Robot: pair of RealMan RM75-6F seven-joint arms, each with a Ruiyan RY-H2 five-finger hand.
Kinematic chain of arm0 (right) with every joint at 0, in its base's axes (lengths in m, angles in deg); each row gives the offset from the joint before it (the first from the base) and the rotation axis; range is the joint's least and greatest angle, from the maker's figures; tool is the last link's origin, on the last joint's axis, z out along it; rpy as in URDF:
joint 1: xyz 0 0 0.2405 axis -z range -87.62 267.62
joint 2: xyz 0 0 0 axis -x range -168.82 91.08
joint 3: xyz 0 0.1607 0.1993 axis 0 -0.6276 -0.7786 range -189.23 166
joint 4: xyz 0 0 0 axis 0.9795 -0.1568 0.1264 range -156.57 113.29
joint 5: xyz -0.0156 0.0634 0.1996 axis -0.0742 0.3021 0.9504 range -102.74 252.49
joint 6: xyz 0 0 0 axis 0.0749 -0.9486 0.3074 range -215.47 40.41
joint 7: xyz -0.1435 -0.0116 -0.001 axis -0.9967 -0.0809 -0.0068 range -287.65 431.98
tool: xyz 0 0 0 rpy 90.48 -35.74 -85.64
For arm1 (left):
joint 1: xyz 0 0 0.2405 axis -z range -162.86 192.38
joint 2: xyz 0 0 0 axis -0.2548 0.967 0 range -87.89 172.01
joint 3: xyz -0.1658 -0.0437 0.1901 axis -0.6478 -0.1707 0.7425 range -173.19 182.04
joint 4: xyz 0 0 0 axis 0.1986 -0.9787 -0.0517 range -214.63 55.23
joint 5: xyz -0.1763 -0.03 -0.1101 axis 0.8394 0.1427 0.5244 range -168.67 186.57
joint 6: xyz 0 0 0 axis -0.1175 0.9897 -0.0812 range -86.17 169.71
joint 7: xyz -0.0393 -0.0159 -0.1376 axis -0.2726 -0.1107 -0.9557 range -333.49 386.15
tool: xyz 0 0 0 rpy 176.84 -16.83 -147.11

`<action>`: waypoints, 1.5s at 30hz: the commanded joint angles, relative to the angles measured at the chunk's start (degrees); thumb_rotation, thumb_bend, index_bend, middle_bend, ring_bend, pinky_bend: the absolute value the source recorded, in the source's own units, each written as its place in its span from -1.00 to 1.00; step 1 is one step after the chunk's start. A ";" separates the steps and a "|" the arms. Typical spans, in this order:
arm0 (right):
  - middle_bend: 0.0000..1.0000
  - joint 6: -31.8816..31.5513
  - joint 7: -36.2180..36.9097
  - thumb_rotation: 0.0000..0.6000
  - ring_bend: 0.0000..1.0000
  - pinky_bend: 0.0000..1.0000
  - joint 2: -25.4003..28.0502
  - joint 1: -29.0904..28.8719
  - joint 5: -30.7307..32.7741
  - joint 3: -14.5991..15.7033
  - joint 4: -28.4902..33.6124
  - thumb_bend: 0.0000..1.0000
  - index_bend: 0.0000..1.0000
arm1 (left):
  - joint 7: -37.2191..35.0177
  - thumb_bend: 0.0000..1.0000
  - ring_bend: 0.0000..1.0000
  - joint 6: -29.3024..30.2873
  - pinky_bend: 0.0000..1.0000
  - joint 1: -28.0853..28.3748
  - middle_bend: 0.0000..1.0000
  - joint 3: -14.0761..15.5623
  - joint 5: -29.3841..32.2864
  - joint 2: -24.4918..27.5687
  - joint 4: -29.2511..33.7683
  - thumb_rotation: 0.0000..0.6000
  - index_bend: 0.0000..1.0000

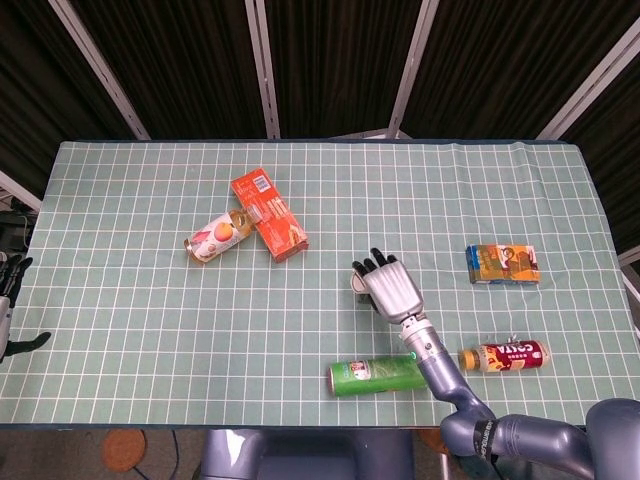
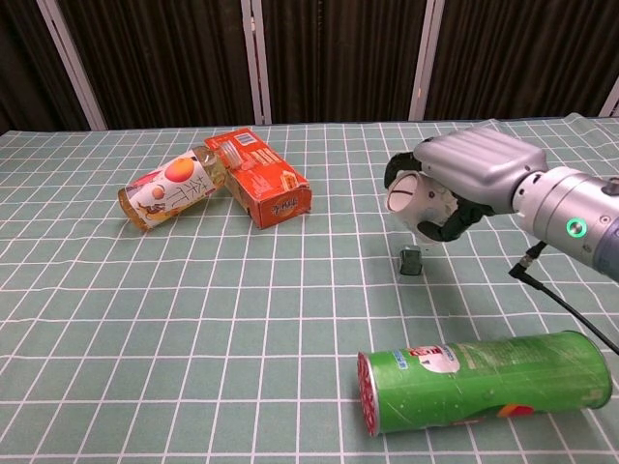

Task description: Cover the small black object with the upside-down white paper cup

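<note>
My right hand (image 2: 466, 182) hangs above the table and grips the white paper cup (image 2: 410, 199). The cup lies tilted, with its closed base turned toward the left. The small black object (image 2: 411, 261) sits on the green checked cloth just below the cup and apart from it. In the head view the black object partly shows beside the right hand (image 1: 388, 286), and only a sliver of the cup (image 1: 356, 283) shows at its left side. My left hand (image 1: 12, 300) shows partly at the far left edge, off the table, with its fingers apart and nothing in it.
A green tube can (image 2: 484, 382) lies on its side near the front edge, below the right forearm. An orange box (image 1: 268, 213) and a juice bottle (image 1: 215, 237) lie at the left middle. A Costa bottle (image 1: 505, 355) and a snack box (image 1: 502, 264) lie to the right.
</note>
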 commanded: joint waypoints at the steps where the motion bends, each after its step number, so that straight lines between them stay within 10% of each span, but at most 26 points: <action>1: -0.30 2.43 7.37 1.00 -0.66 -0.18 -0.05 -0.27 1.86 -3.20 1.34 -0.33 -0.43 | -0.20 -1.00 -1.00 -0.14 -1.00 0.06 -1.00 -0.01 0.01 0.08 0.00 1.00 -1.00; 37: -0.30 4.75 16.10 1.00 -0.72 -0.22 -5.14 -0.71 8.72 -4.54 -4.12 -0.33 -0.43 | -1.29 -1.00 -1.00 -1.42 -1.00 0.41 -1.00 0.18 0.56 0.73 0.36 1.00 -1.00; 45: -0.65 6.63 16.13 1.00 -0.91 -0.40 -2.47 -0.19 10.12 -3.31 -1.33 -0.38 -0.70 | -1.37 -1.00 -1.00 -1.63 -1.00 0.49 -1.00 0.27 0.57 0.81 0.48 1.00 -1.00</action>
